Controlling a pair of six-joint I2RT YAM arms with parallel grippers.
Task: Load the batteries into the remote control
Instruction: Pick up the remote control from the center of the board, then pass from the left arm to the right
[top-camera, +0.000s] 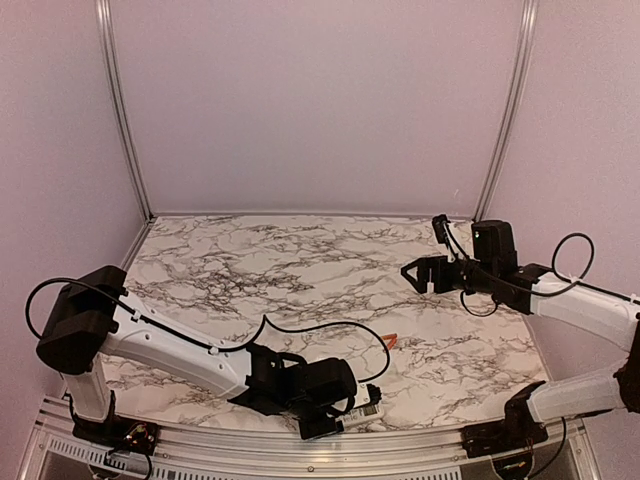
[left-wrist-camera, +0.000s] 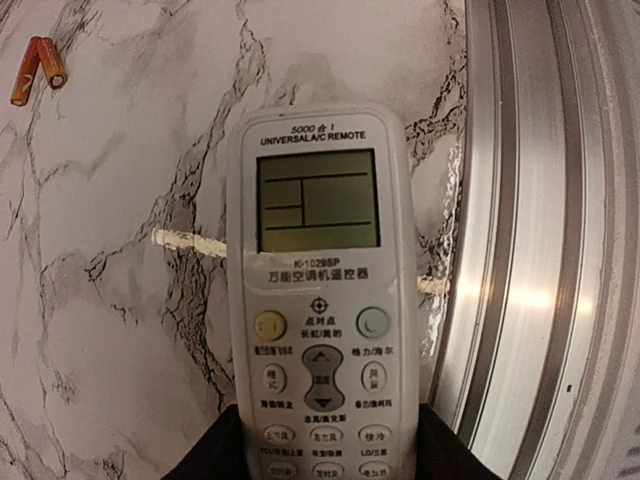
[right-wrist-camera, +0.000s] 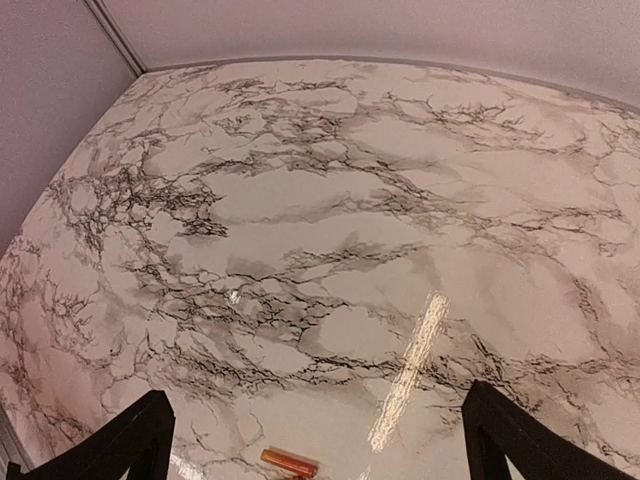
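Left gripper (left-wrist-camera: 330, 452) pinching the button end of the remote control (left-wrist-camera: 318, 280), which is face up with its screen pointing away, at the near edge of the table (top-camera: 300, 255) beside the metal rail (left-wrist-camera: 540, 250). Batteries (left-wrist-camera: 38, 70) lie in a V on the marble, apart from the remote. Right gripper (top-camera: 425, 273) hangs above the table, jaws spread wide.

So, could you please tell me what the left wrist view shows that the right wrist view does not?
Only the left wrist: the remote control, screen up, gripped by the left gripper, beside the aluminium rail. Only the right wrist: the open right gripper and the back wall. Both: the marble table and the batteries, though only one shows clearly from the right.
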